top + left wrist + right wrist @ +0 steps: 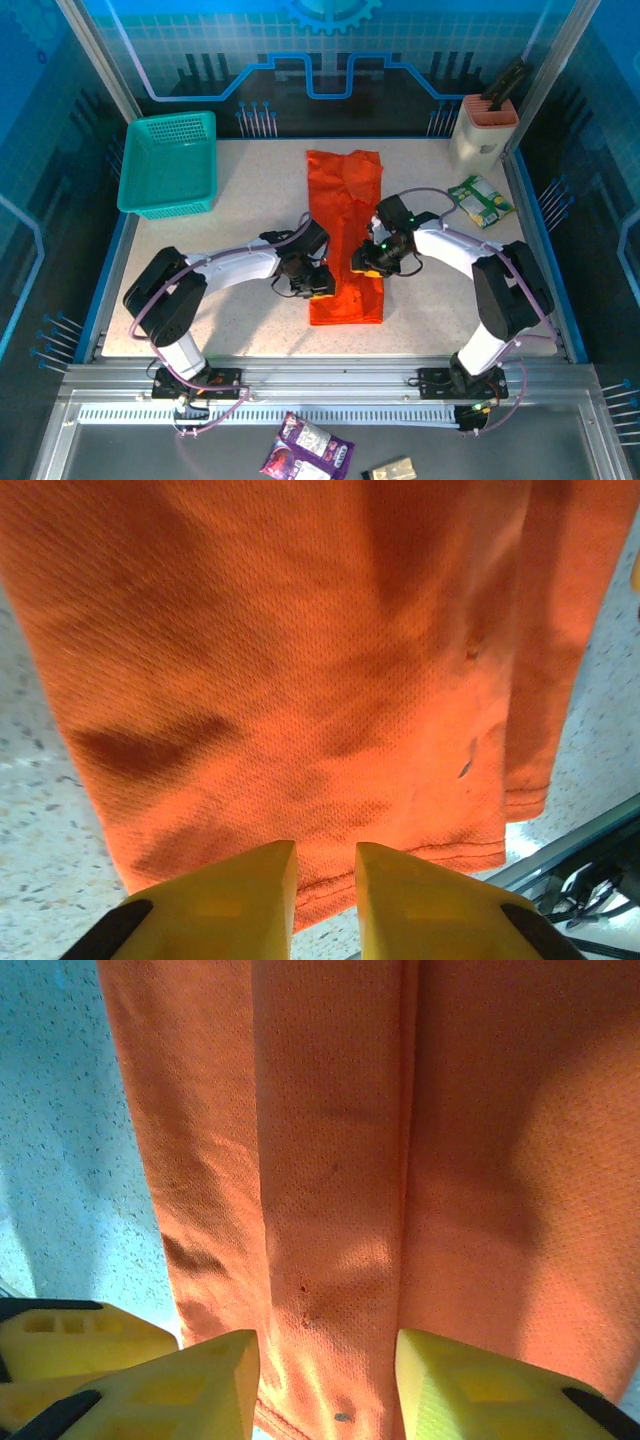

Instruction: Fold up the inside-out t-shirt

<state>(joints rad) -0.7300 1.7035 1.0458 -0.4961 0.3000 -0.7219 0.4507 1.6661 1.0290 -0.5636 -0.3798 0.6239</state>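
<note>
Basket: teal, at the far left corner of the table, well apart from the shirt.
Left gripper: at the left edge of the shirt's near half. Its yellow fingers stand a narrow gap apart at the cloth's hem, with nothing clamped between them.
Shirt: orange, lying flat mid-table as a long narrow strip that runs from far to near, between the two grippers. The far end is a little rumpled and the near end is squared off. The right wrist view shows a lengthwise fold line in the cloth.
Right gripper: at the shirt's right edge, slightly farther up the strip than the left one. Its jaws are partly open over the cloth and hold nothing.
Packet: green and white, on the table right of the shirt, just in front of the holder.
Holder: beige, at the far right corner, with dark things sticking out of its top.
</note>
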